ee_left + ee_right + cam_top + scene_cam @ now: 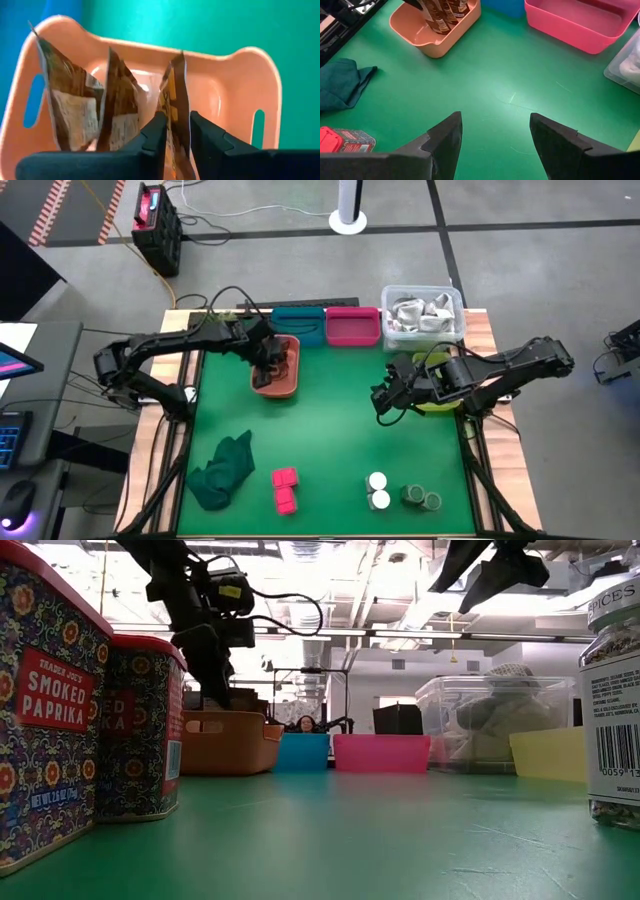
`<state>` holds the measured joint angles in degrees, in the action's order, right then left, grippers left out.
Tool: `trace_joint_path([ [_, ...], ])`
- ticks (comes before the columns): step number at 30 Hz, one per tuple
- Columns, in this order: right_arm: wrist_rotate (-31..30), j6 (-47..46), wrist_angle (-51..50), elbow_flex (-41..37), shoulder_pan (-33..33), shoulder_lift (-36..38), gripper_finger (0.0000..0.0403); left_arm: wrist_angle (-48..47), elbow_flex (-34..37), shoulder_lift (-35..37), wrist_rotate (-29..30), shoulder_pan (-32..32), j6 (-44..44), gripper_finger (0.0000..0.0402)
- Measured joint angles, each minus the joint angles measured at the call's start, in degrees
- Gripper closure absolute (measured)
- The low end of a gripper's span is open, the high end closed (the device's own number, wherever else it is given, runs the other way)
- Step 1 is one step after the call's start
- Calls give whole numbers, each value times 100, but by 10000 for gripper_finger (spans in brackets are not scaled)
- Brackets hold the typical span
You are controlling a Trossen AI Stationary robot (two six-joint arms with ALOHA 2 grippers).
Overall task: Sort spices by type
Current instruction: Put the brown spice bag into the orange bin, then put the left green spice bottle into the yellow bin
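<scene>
An orange bin (275,370) at the table's far left holds several reddish-brown spice packets (70,105) standing on end. My left gripper (177,117) reaches down into it, with one brown packet (175,95) between its fingers. Hovering above the green mat at the right, my right gripper (495,125) is open and holds nothing. Along the near edge stand two magenta boxes (285,488), two white-topped jars (378,490) and two greenish jars (422,498). My left gripper pinches the brown packet's upper part (176,127) between its two fingers, which lie narrowly apart on its two faces. It comes slanting down from the table's left side. The packet stands upright in the bin beside the other packets; its lower end is hidden.
A teal bin (298,325), a pink bin (352,327) and a clear box of crumpled white and grey cloths line the far edge. A yellow-green bin (440,405) sits under my right arm. A dark green cloth (225,470) lies near left. The mat's middle is bare.
</scene>
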<state>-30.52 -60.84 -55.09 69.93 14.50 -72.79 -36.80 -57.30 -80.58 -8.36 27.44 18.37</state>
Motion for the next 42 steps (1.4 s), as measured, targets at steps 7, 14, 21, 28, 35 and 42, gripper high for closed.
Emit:
trace_joint_path([
  [7, 2, -2, -2, 0, 0, 0, 143, -195, -336, 0, 2, -2, 4, 297],
  [14, 2, -2, -1, 0, 0, 0, 143, -709, -1234, 0, -41, -15, -47, 285],
  [21, 0, 72, -54, 0, -41, 0, 143, -1534, -1895, 54, -1032, -709, -227, 285],
  [28, -60, 89, -33, 0, -220, 0, 143, -1900, -1897, 72, -1296, -2335, -1229, 285],
  [35, -58, 87, 37, -2, -277, 0, 143, -1397, -1895, 76, -258, -3629, -2488, 285],
  [42, 718, -24, -182, -4, -89, 0, 143, -970, -1696, 83, 428, -4078, -2671, 285],
])
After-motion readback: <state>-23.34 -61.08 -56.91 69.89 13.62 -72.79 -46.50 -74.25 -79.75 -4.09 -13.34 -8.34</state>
